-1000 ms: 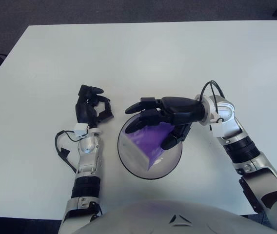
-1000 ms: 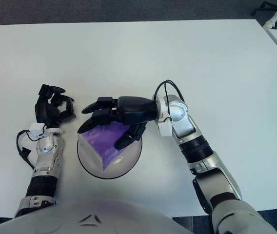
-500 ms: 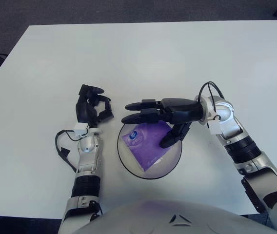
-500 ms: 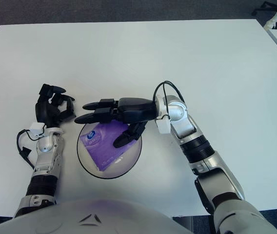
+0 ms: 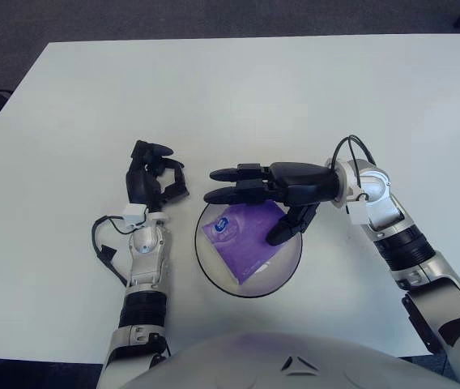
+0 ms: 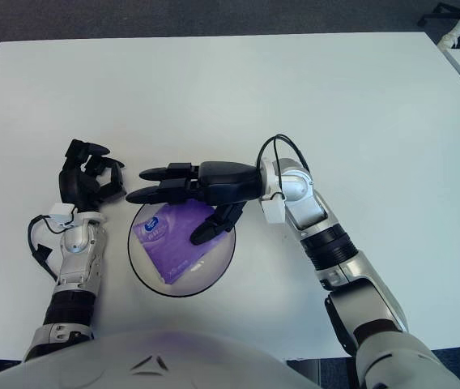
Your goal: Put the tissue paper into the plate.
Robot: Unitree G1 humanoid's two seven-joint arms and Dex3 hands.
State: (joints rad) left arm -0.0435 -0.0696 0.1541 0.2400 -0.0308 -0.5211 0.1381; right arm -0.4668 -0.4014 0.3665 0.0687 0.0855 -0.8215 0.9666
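One white table point(image 5: 311, 89) is carrying one clear plate point(image 5: 289, 268), and one purple tissue paper pack point(image 5: 244, 239) is lying flat inside it. Two hands: the right hand point(image 5: 266, 188) is hovering over the plate's far rim, fingers spread, apparently gripping nothing. Placement looks done; next is lifting clear. The left hand point(image 5: 152, 180) is idling, curled, left of the plate.

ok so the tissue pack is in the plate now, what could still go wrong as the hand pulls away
The right hand is open, its thumb hanging low over the purple tissue pack, so a careless retreat might snag the pack and drag it out. The pack's lower corner reaches near the rim of the plate, so a nudge could tip it over the edge. The left hand shows just left of the plate.
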